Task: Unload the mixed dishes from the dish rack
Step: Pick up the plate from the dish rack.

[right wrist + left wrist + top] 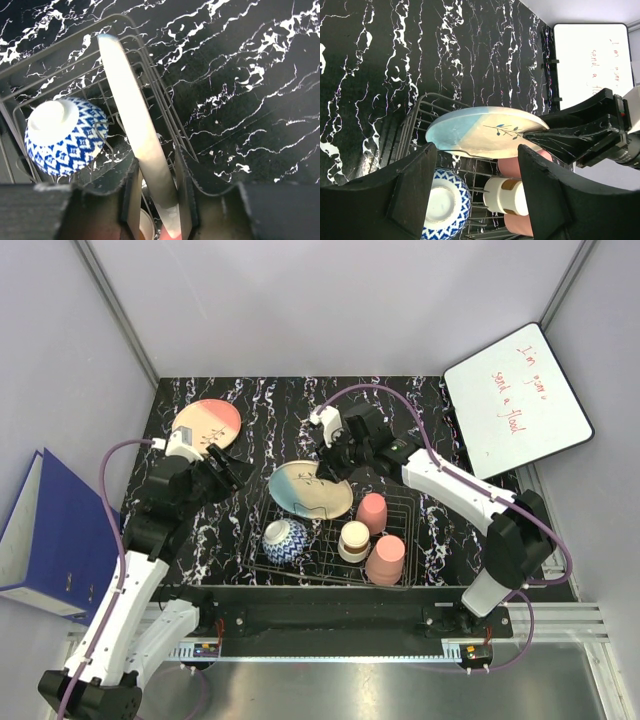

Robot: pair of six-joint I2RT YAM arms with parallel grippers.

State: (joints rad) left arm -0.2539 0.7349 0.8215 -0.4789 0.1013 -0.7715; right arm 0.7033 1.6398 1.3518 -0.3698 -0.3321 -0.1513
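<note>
The dish rack (404, 502) holds a blue-and-white bowl (285, 540), a cream cup with a brown band (354, 540) and two pink cups (372, 512) (386, 560). My right gripper (327, 473) is shut on the far rim of the light blue and cream plate (305, 490), which tilts over the rack's back left. In the right wrist view the plate (127, 100) stands edge-on between the fingers of the gripper (156, 162). My left gripper (228, 470) is open and empty left of the rack. A pink and cream plate (207, 423) lies on the table at back left.
A whiteboard (520, 400) leans at the back right corner. A blue binder (45, 530) lies off the table's left side. Grey walls close in the black marbled table (280, 405). In the left wrist view the bowl (442, 205) and cream cup (507, 196) sit below the plate (470, 135).
</note>
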